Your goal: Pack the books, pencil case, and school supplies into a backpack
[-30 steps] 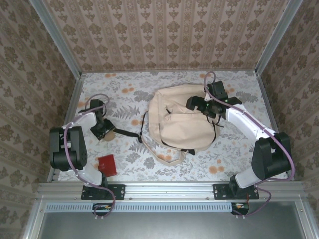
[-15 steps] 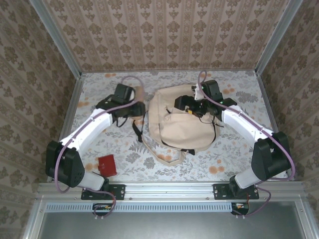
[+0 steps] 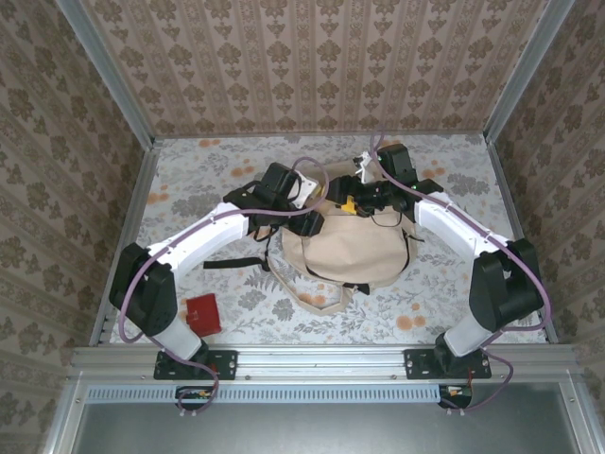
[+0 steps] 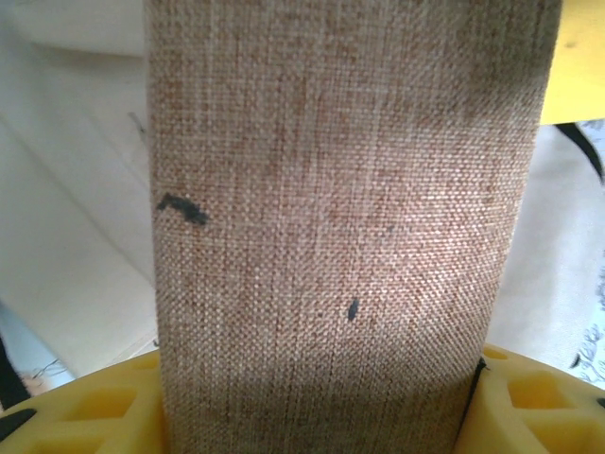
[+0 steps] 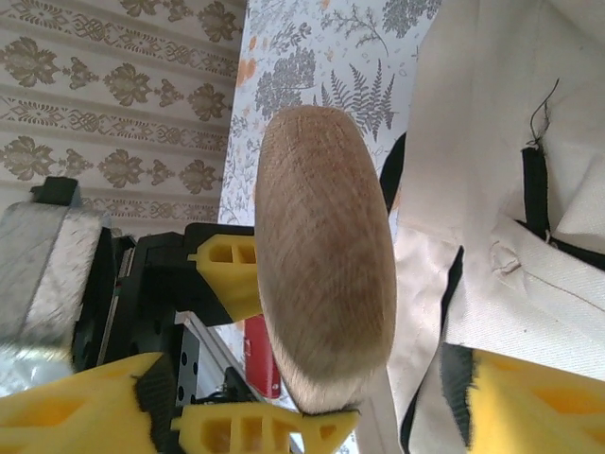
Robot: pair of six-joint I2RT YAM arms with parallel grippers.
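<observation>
So you swung the left gripper [image 3: 310, 222], jaws clamped on the pencil case [image 4: 350, 236], over to the backpack [image 3: 359, 253]; right gripper [image 3: 352, 203] stood open, narrowing slightly. Drop-in looked close.

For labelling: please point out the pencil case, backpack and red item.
pencil case [image 5: 326, 255]: right wrist view, its middle.
backpack [image 3: 364, 253]: top view, front panel.
red item [image 3: 202, 314]: top view, its centre.

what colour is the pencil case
The pencil case is tan woven fabric; best seen in the left wrist view.
</observation>
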